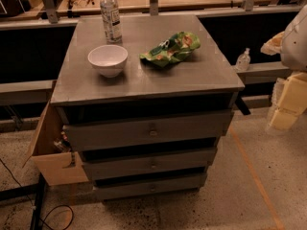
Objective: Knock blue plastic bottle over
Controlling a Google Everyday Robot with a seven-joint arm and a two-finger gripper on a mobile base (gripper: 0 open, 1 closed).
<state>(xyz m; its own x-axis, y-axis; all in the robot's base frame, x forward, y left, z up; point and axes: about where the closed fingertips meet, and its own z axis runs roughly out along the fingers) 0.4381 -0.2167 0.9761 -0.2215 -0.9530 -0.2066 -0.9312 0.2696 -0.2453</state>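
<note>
The blue plastic bottle, slim and clear with a white cap and a white label with dark print, stands upright at the back left of the grey cabinet top. My gripper is a pale yellowish shape at the right edge of the view, off the cabinet's right side and higher than its top. It is far from the bottle and holds nothing that I can see.
A white bowl sits just in front of the bottle. A crumpled green snack bag lies mid-top. A small clear pump-top bottle stands on the ledge at the right. A cardboard box leans against the cabinet's left side, by the drawers.
</note>
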